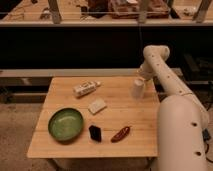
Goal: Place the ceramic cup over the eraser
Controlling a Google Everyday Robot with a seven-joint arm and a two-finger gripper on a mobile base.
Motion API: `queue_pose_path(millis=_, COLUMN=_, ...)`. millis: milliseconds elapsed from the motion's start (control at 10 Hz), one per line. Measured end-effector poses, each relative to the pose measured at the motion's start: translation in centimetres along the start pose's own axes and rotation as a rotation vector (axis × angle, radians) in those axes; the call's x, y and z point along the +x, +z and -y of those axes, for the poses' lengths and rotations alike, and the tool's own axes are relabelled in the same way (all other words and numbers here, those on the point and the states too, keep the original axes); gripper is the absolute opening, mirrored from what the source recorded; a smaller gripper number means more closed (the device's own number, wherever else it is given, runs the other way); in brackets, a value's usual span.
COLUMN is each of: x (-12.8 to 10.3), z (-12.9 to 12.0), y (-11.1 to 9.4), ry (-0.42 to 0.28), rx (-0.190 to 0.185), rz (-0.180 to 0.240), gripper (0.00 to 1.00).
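The white ceramic cup [137, 88] stands on the wooden table [125, 112] near its far right edge. My gripper [143, 80] is at the cup's right upper side, at the end of the white arm that reaches down from its bend [155, 52]. The gripper is close against the cup; it does not hold the cup. The black eraser [94, 132] lies near the table's front edge, well to the left of and nearer than the cup.
A green bowl [65, 124] sits at the front left. A cream-white block [97, 105] lies mid-table, a white tube-shaped bottle [86, 88] at the back left, and a reddish-brown chili-shaped thing [120, 134] right of the eraser. My white body [180, 135] stands by the table's right side.
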State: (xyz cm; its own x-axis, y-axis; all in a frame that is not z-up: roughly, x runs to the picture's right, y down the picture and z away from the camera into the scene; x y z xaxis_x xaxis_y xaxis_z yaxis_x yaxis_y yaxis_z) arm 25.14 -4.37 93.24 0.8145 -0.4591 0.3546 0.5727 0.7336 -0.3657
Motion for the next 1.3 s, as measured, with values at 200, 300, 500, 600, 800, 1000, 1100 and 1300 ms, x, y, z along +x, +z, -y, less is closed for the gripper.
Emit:
queue_pose_path(millis=200, x=0.1, z=0.0, y=0.6, ry=-0.010, rx=-0.005, rz=0.008, gripper=0.75)
queue_pose_path(millis=300, x=-0.1, z=0.1, y=0.8, ry=-0.016, rx=-0.008, rz=0.014, gripper=0.75)
queue_pose_path(millis=500, x=-0.4, z=0.3, y=1.0, ry=-0.026, rx=-0.013, rz=0.026, gripper=0.75)
queue_pose_path(millis=600, x=-0.5, z=0.3, y=1.0, ry=-0.028, rx=-0.013, rz=0.032, gripper=0.75)
queue_pose_path(millis=800, x=-0.8, z=0.2, y=1.3, ry=-0.036, rx=-0.019, rz=0.046, gripper=0.75)
queue_pose_path(millis=1000, x=-1.2, z=0.0, y=1.8, ry=-0.044, rx=-0.031, rz=0.055, gripper=0.75)
queue_pose_path(millis=1100, x=-1.5, z=-0.1, y=2.3, ry=-0.049, rx=-0.040, rz=0.061, gripper=0.75)
queue_pose_path(millis=1300, x=-1.8, z=0.1, y=2.9, ry=-0.059, rx=-0.045, rz=0.070, gripper=0.74)
